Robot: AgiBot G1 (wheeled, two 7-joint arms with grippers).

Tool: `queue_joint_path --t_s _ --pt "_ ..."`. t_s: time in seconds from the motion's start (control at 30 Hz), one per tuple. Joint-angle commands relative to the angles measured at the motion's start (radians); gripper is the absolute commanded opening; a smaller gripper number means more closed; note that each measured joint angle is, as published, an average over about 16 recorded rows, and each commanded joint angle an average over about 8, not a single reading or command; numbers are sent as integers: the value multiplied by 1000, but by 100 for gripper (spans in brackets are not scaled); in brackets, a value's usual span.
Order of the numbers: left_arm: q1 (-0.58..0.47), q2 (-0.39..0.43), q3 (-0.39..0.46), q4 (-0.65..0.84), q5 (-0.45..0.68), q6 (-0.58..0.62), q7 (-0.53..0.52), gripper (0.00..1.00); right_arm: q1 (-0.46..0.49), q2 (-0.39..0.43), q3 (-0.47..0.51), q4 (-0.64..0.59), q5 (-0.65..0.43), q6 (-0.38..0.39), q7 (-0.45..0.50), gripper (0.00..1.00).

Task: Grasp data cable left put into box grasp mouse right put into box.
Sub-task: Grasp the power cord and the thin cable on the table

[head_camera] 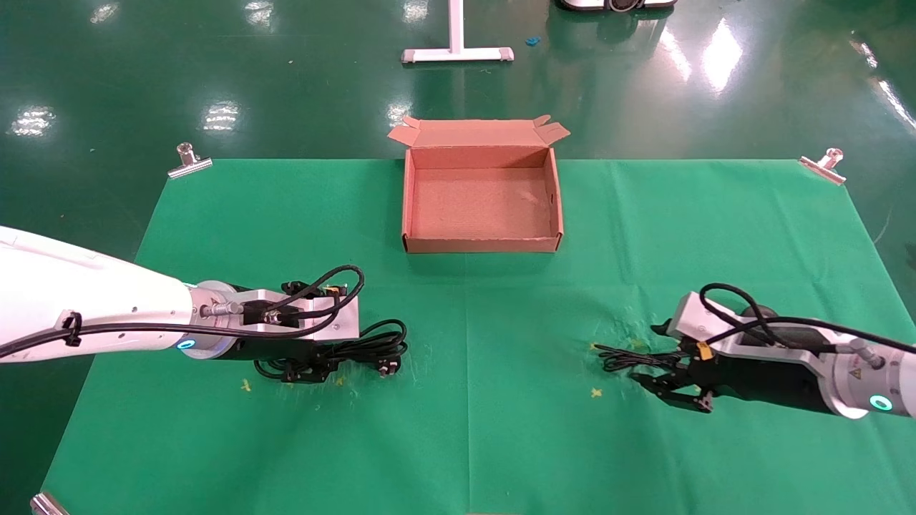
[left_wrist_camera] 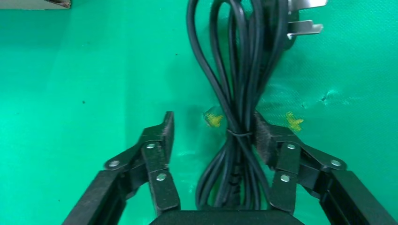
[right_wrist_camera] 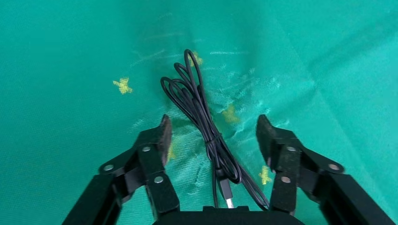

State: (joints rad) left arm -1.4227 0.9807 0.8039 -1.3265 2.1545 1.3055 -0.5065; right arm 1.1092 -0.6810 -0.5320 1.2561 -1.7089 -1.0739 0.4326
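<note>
Plain brown box [head_camera: 480,207], black cables [left_wrist_camera: 239,93], green cloth [head_camera: 644,443] flecked with yellow crosses [right_wrist_camera: 123,85].

Box [head_camera: 481,247]: centre of table [head_camera: 501,429], far side from me. Thick bundled cord [head_camera: 372,347]: on table at my left, between my left gripper [head_camera: 308,370] fingers. Thin coiled cable [head_camera: 630,355]: my right, between right gripper [head_camera: 669,383] fingers

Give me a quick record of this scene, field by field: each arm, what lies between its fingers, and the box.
left end effector: open, low over the cloth, straddling a bundled thick black cord with a pronged plug
right end effector: open, low over the cloth, straddling a thin tied black cable
box: open, empty, at the far middle of the green cloth
mouse: none visible in any view
</note>
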Motion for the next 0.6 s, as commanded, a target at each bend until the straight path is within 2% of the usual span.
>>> queue_joint_path --t_s 0.03,0.6 --pt "0 0 0 0 0 0 0 0 1 0 0 -2 -2 0 0 0" --pt "0 0 0 0 -1 0 0 0 -2 -2 0 -25 0 4 4 0"
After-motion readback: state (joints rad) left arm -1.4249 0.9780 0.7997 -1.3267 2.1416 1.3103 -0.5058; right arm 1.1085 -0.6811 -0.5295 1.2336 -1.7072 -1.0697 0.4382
